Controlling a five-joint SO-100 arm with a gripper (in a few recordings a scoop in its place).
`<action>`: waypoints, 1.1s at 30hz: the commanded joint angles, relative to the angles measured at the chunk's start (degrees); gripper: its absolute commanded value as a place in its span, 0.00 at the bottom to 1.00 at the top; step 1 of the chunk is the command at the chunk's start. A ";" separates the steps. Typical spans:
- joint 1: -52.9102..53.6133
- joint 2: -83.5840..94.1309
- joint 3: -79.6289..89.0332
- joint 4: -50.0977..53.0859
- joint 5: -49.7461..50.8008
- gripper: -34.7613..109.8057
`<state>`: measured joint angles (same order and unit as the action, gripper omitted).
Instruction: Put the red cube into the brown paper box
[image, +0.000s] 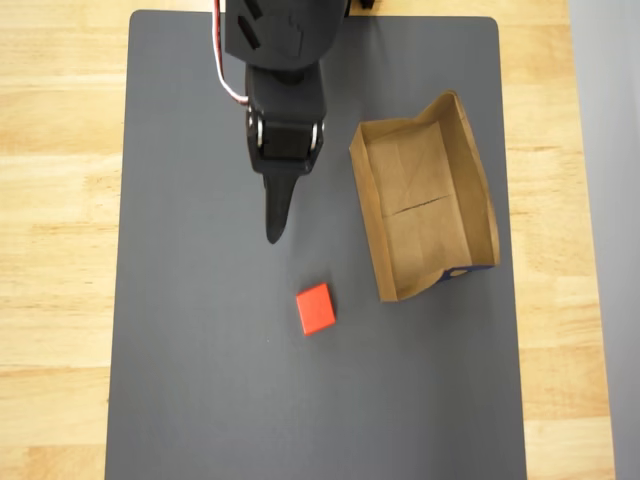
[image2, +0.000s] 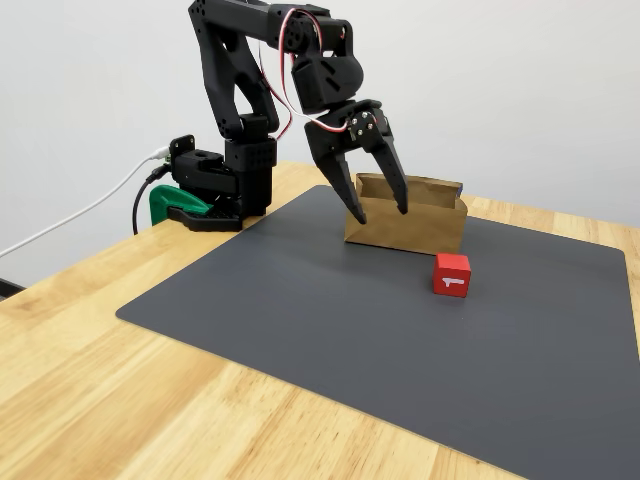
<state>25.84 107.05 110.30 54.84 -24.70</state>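
The red cube (image: 316, 308) (image2: 451, 274) sits alone on the dark grey mat, nothing touching it. The brown paper box (image: 425, 200) (image2: 405, 222) lies up and to the right of it in the overhead view, with nothing inside and a bit of blue at its lower right corner. My black gripper (image: 275, 225) (image2: 380, 212) hangs above the mat, up and left of the cube and left of the box in the overhead view. In the fixed view its two fingers are spread apart with nothing between them.
The grey mat (image: 200, 380) covers most of a light wooden table (image: 60, 200). The arm's base (image2: 225, 185) and a green clamp (image2: 175, 203) stand at the mat's back left in the fixed view, with cables trailing left.
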 joint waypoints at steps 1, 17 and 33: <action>-0.44 -7.65 -6.77 1.85 1.14 0.42; -8.79 -32.78 -34.28 12.48 4.83 0.46; -12.39 -42.10 -41.57 15.12 0.79 0.46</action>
<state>13.45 64.34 70.66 68.82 -22.06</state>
